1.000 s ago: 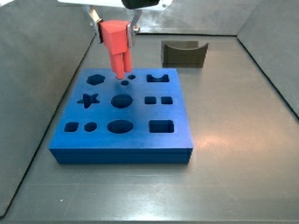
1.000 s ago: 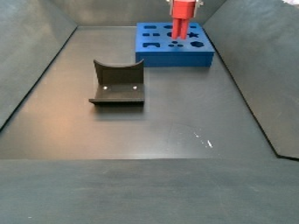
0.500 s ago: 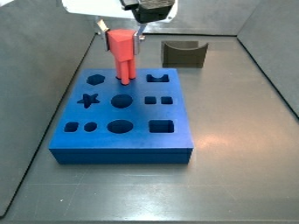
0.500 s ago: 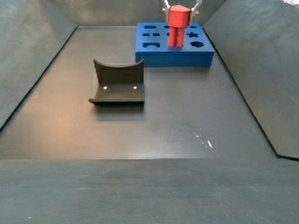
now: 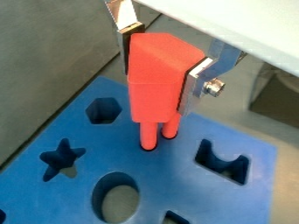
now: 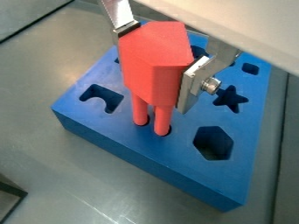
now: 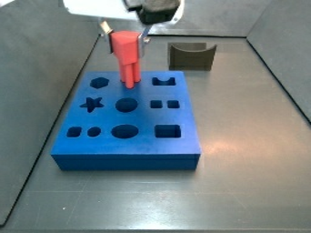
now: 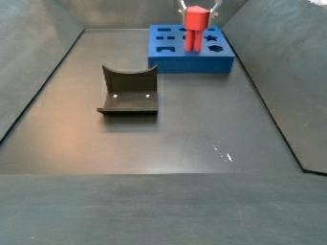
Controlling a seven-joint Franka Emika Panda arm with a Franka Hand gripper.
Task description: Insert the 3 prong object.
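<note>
My gripper (image 5: 162,59) is shut on the 3 prong object (image 5: 158,79), a red-orange peg held upright. It stands over the blue block (image 5: 251,206), which has several shaped holes. The prong tips (image 6: 153,121) reach down into small round holes in the block's top, between the hexagon hole (image 6: 212,143) and the U-shaped hole (image 6: 103,96). The silver fingers (image 6: 194,79) clamp the peg's wide upper body (image 6: 149,61). In both side views the peg (image 7: 125,60) (image 8: 193,27) stands on the blue block (image 7: 127,146) (image 8: 192,63), with the gripper (image 7: 126,33) above it.
A dark grey curved block (image 7: 191,55) (image 8: 128,91) stands on the floor apart from the blue block. Grey walls slope up round the floor (image 8: 179,163). A star hole (image 7: 91,104) and other cut-outs mark the block's top.
The gripper has come down with the peg. The prongs have moved from just above the block's top down to its small round holes.
</note>
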